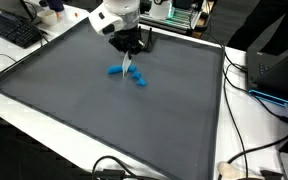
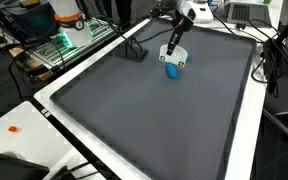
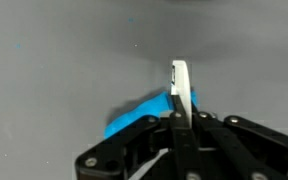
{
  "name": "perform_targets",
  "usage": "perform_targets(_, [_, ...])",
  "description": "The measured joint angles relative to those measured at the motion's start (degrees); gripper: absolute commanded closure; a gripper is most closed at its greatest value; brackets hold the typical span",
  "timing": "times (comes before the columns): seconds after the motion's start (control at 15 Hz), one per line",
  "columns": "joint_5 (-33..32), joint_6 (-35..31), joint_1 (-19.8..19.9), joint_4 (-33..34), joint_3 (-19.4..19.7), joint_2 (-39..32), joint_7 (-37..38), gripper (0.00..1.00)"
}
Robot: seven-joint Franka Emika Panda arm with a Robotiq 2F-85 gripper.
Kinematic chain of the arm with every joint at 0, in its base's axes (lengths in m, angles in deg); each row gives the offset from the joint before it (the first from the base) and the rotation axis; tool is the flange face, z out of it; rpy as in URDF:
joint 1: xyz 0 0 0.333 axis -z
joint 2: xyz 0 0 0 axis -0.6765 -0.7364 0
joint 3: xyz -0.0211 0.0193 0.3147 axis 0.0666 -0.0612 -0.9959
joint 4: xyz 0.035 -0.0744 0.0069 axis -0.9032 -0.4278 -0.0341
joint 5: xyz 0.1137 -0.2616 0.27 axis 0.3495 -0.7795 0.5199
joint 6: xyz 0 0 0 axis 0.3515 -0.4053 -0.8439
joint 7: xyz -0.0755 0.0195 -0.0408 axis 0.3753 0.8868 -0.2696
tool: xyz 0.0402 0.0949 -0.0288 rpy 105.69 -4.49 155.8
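Note:
My gripper (image 1: 130,52) hangs over the far middle of a dark grey mat (image 1: 94,115), as both exterior views show (image 2: 173,48). In the wrist view the jaws (image 3: 180,118) are shut on a thin white flat piece (image 3: 181,85) that sticks out past the fingertips. A bright blue object (image 3: 139,115) lies on the mat just behind and under the jaws, partly hidden by them. It shows as blue bits (image 2: 171,70) on each side of the white piece (image 1: 115,71) and below the gripper. I cannot tell whether the white piece touches the blue object.
The mat lies on a white table (image 2: 24,115) with raised edges. A black keyboard (image 1: 14,30) sits past one corner and a black stand (image 2: 136,50) at the mat's far edge. Cables (image 1: 249,150) run along one side. A small orange bit (image 2: 14,128) lies on the table.

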Motion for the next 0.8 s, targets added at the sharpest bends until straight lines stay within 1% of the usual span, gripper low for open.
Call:
perform_targets(0.33, [0.0, 2.0, 0.0, 0.0, 0.0, 1.3, -0.1, 0.99])
perform_targets(0.8, [-0.3, 2.4, 0.0, 0.7, 0.0, 2.9, -1.1, 0.99])
